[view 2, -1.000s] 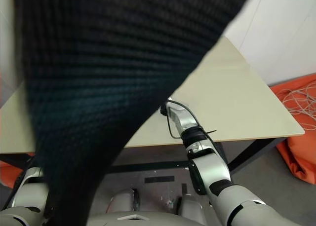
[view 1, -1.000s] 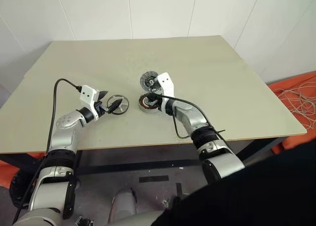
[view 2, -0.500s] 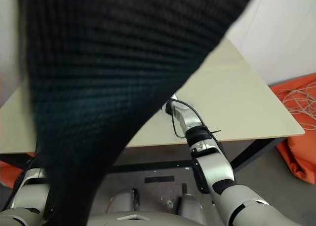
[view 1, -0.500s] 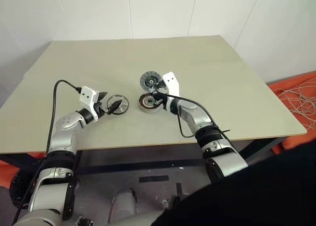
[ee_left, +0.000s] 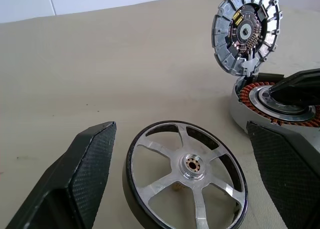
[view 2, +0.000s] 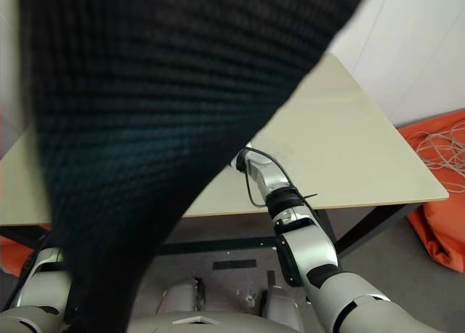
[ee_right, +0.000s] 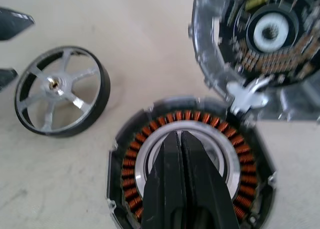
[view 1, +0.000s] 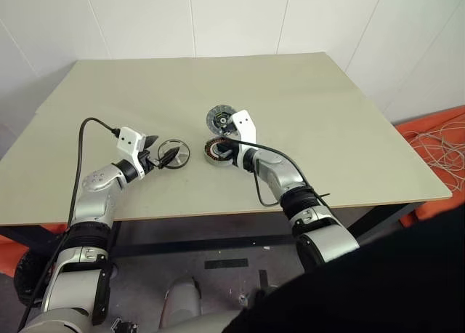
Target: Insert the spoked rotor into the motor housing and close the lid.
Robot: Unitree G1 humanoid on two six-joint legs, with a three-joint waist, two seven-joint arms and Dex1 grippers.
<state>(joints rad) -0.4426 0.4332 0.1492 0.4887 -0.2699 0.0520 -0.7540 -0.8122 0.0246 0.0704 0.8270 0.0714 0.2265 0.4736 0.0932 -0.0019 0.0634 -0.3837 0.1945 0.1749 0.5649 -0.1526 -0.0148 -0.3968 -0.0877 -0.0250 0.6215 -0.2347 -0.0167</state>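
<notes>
Six bright metal spokes cross the black-rimmed spoked rotor (ee_left: 186, 176), flat on the matte beige bench (view 1: 305, 93) between the spread left pincer (ee_left: 185, 189). Right pincer (ee_right: 181, 154), pressed together, points into the copper-wound motor housing (ee_right: 190, 164); its shiny hinged lid (ee_left: 245, 31) stands open. No writing is legible.

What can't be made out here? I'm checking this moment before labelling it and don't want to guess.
- Right eye view: a dark object close to the lens hides most of the table.
- Right wrist view: the shut right end effector covers the motor housing centre, so contact inside is unclear; the open lid is cut by the edge.
- Left wrist view: the spoked rotor near rim is cut off between the open left end effector fingers.
</notes>
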